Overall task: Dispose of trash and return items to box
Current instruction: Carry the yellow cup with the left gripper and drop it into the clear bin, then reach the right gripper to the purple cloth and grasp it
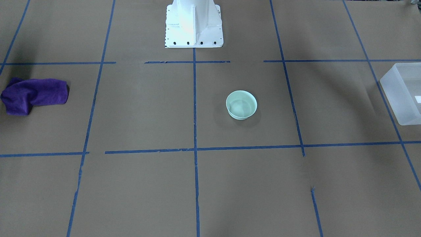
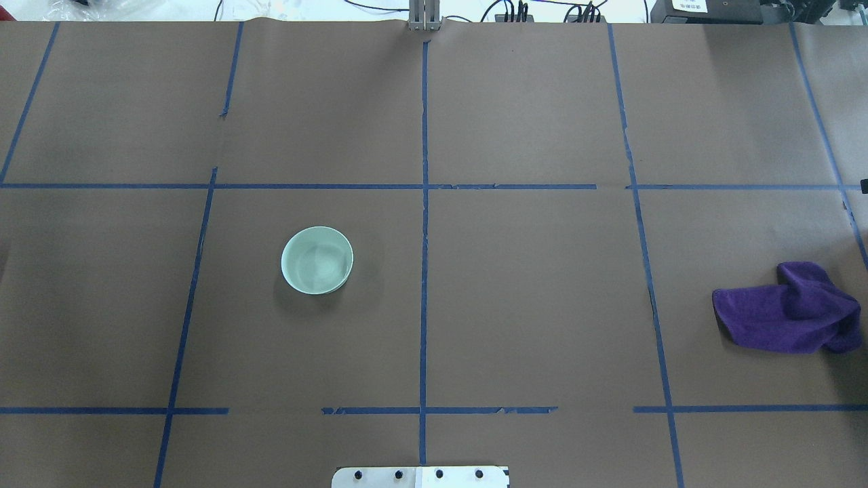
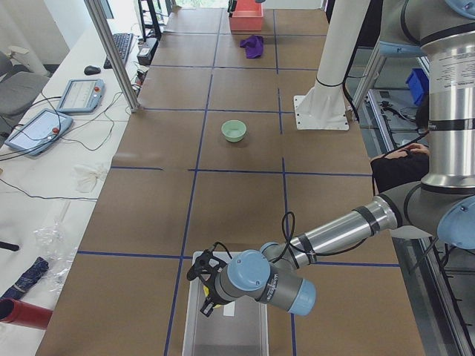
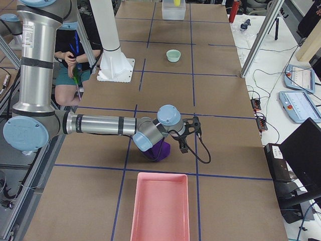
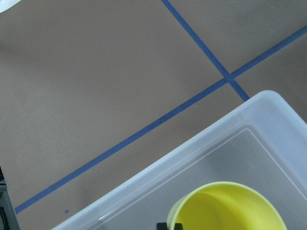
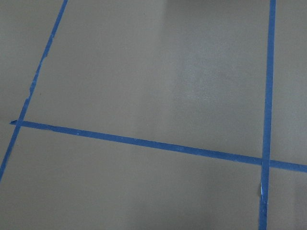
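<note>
Brown paper ruled into rectangles by blue tape covered the table [image 2: 529, 305]. Task item: a small, pale mint-green plastic bowl [image 2: 317, 260], round, upright and empty. It stood alone at 8 o'clock from the central tape crossing in the overhead view, well apart from all else.

The box [image 1: 403, 95] was a translucent frosted-white rectangular bin with a thick rim. It lay at the 3 o'clock edge of the front-facing view, which cut it off. Its small white label [image 1: 418, 99] bore no writing that could be read.

The left gripper [image 3: 205, 291] hung over the box's far end in the left side view; its fingers were almost shut. At 5 o'clock in the left wrist view, a yellow cup [image 5: 230, 208] showed over the box's interior, cropped by the frame. Whether it was held or stood inside was unclear.

The right gripper [image 4: 188, 134] was near a purple cloth [image 4: 161, 149], half hidden by the wrist, with a pink tray [image 4: 159, 211] at 6 o'clock. Its fingers were wide open.
</note>
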